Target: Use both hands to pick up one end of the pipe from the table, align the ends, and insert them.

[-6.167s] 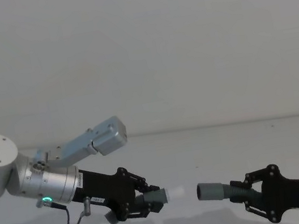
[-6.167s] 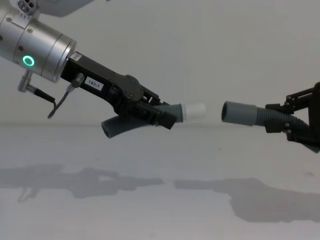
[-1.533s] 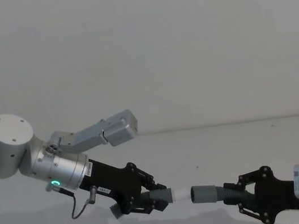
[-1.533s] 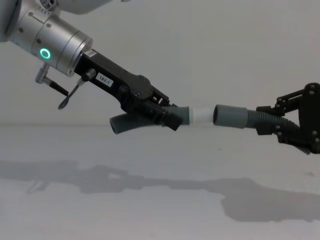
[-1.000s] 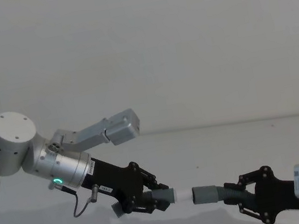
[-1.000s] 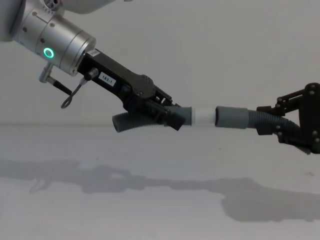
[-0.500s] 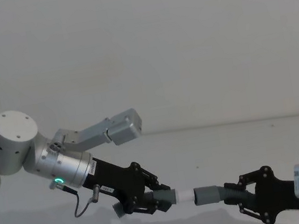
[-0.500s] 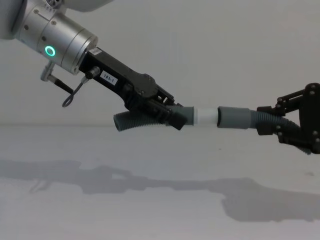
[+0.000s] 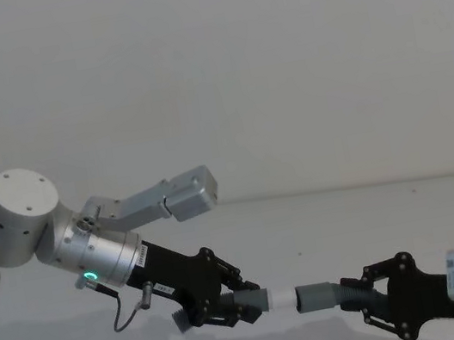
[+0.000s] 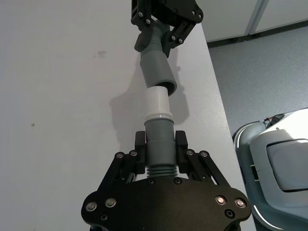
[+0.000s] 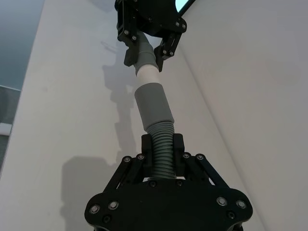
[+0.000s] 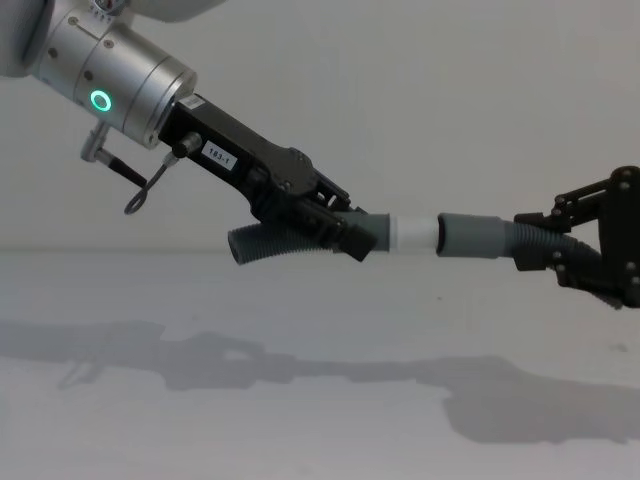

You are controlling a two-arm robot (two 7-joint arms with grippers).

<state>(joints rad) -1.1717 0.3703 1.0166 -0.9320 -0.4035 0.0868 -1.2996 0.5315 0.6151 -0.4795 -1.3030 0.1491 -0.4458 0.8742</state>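
From my head camera, my left gripper (image 9: 243, 305) is pinched on the ribbed hose piece with the white tip (image 9: 281, 299), and my right gripper (image 9: 372, 296) is clamped on the other piece behind its grey cuff (image 9: 316, 296); both pieces hang in the air above the table (image 9: 323, 224), toward its near edge. Six seconds ago a clear gap lay between the two ends; since then I have pushed my left arm to the right, and in the last half second the visible white band has stayed the same length, and the tip is now at the cuff's mouth. My left wrist camera shows the fingers (image 10: 137, 150) squeezed on the smooth grey collar below the white tip (image 10: 158, 102), whose end meets the cuff (image 10: 158, 73) at a slight angle, the cuff's mouth leaning to one side. My right wrist camera shows my fingers (image 11: 178, 150) tight on the ribbed hose (image 11: 161, 144), the cuff (image 11: 153, 107) reaching out to the white tip (image 11: 148, 77). From the chest, the pieces run in nearly one line from left gripper (image 12: 340, 228) to right gripper (image 12: 545, 252), well above the table. I judge alignment nearly done and insertion only begun: most of the white still shows, and that small tilt could jam it.
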